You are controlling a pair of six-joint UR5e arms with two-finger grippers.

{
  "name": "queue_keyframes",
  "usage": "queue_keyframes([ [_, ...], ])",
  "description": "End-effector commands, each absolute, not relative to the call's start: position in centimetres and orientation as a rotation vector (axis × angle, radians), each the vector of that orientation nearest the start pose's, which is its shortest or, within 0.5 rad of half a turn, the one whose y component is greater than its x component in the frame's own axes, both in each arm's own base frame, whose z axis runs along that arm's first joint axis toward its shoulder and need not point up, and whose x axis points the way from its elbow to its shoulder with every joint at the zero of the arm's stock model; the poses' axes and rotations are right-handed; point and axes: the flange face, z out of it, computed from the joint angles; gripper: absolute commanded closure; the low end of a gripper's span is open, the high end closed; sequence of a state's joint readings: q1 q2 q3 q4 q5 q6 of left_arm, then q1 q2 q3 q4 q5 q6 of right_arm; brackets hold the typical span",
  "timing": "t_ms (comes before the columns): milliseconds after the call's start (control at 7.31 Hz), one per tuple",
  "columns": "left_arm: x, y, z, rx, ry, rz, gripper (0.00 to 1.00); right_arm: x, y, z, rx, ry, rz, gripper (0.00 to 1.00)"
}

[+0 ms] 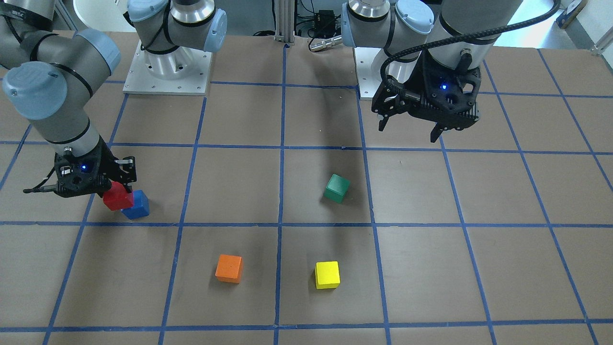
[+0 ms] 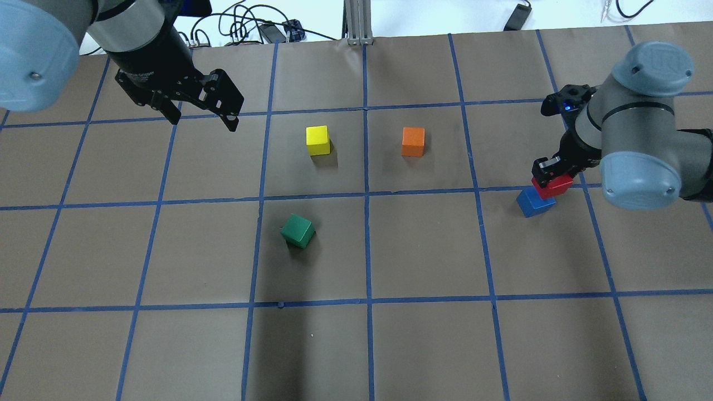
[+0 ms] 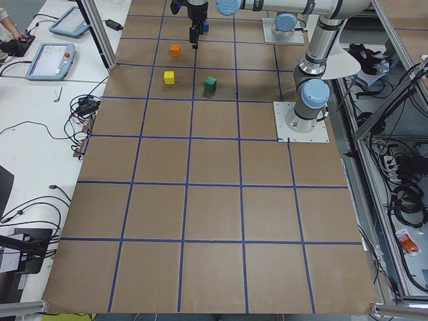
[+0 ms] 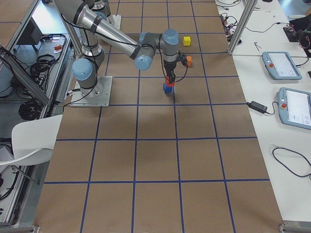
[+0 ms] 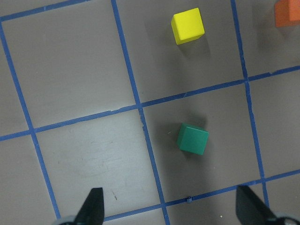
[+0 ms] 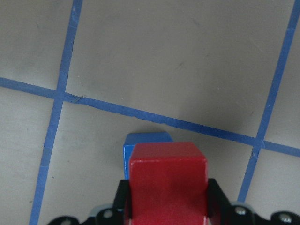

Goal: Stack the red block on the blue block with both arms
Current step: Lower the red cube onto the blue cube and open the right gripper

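Note:
My right gripper is shut on the red block and holds it just over the blue block, partly offset from it. I cannot tell whether the two blocks touch. In the right wrist view the red block sits between the fingers, with the blue block peeking out beyond it. Overhead, the red block overlaps the blue block at the right. My left gripper is open and empty, raised above the table at the far left, and it also shows in the front view.
A green block lies near the table's middle. A yellow block and an orange block lie farther out. The brown table has a blue tape grid. Both arm bases stand at the robot's edge.

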State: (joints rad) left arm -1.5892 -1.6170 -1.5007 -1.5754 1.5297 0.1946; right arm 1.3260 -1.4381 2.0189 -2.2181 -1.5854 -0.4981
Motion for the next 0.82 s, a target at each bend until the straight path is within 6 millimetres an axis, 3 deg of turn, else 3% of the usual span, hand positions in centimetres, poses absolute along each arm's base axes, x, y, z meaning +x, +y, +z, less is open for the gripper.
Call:
queue_keyframes([
  [0,-14.68,-51.01,49.92,0.339,3.163,-0.037,0.00,0.97,-50.47,27.03,-0.402,3.145,-0.068,1.00],
  [684,-14.68,-50.72,50.22,0.344,3.162,-0.045,0.00,1.05,-50.59,26.86,-0.404,3.135,-0.074,1.00],
])
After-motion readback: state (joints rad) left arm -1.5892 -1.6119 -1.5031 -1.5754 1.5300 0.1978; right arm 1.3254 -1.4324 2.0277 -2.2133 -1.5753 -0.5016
